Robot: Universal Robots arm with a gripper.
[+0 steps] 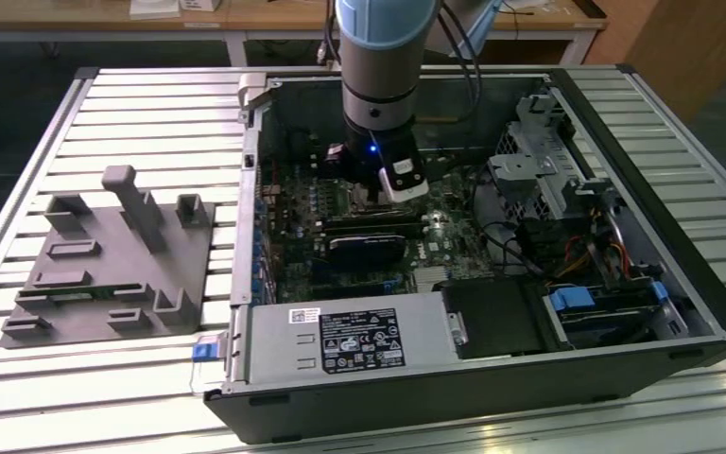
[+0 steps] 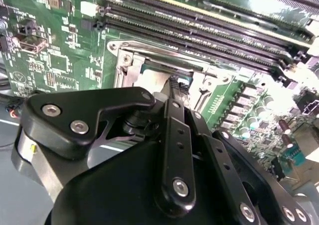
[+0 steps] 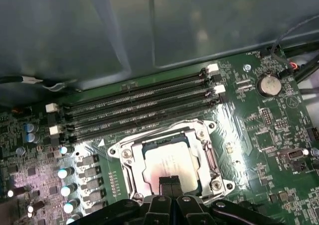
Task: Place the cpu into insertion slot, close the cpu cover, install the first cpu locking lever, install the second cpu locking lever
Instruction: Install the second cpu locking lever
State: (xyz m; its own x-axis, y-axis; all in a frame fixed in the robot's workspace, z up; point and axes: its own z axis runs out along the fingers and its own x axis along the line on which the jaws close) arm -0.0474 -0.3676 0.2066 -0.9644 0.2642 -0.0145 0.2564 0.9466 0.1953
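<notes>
Right now gripper (image 3: 170,181) has its fingers pressed together, empty, tips just over the cpu (image 3: 167,166). Cpu sits in the slot (image 3: 130,172) with the cover (image 3: 207,135) down around it, beside the RAM slots (image 3: 139,108) on the motherboard (image 3: 269,130).

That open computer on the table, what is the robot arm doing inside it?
The arm reaches down into the open computer case and holds its gripper right over the insertion slot on the green motherboard. The cpu, a pale silver square, lies in the slot, and the cpu cover frames it. The fingertips sit together at the chip's edge. A grey holder stands on the table at the exterior view's left.
</notes>
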